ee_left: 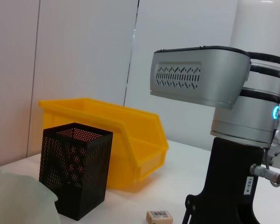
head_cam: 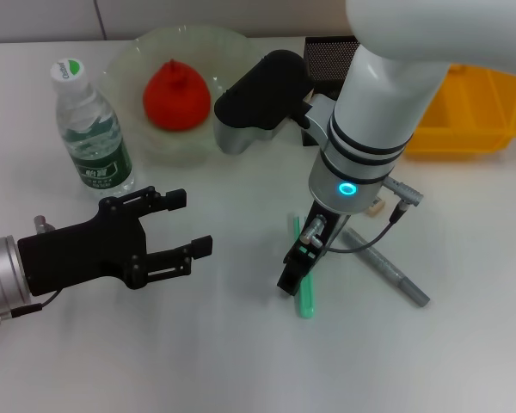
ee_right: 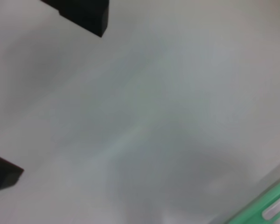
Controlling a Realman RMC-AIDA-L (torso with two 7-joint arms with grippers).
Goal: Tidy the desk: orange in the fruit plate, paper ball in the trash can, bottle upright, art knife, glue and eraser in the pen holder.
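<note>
An orange (head_cam: 176,96) lies in the clear fruit plate (head_cam: 129,64). The water bottle (head_cam: 90,129) stands upright at the back left. A green art knife (head_cam: 306,297) lies on the desk, and its end also shows in the right wrist view (ee_right: 266,210). My right gripper (head_cam: 294,268) points down right over it, with its fingers open (ee_right: 46,93) and empty. A grey pen-shaped stick (head_cam: 387,268) lies to its right. A small eraser (ee_left: 159,217) lies behind the right arm. My left gripper (head_cam: 168,228) is open and empty at the front left. No paper ball shows.
A black mesh pen holder (ee_left: 77,175) stands at the back, also in the head view (head_cam: 331,53). A yellow bin (head_cam: 469,116) stands beside it at the back right (ee_left: 130,135). The right arm (ee_left: 228,140) stands in the middle of the desk.
</note>
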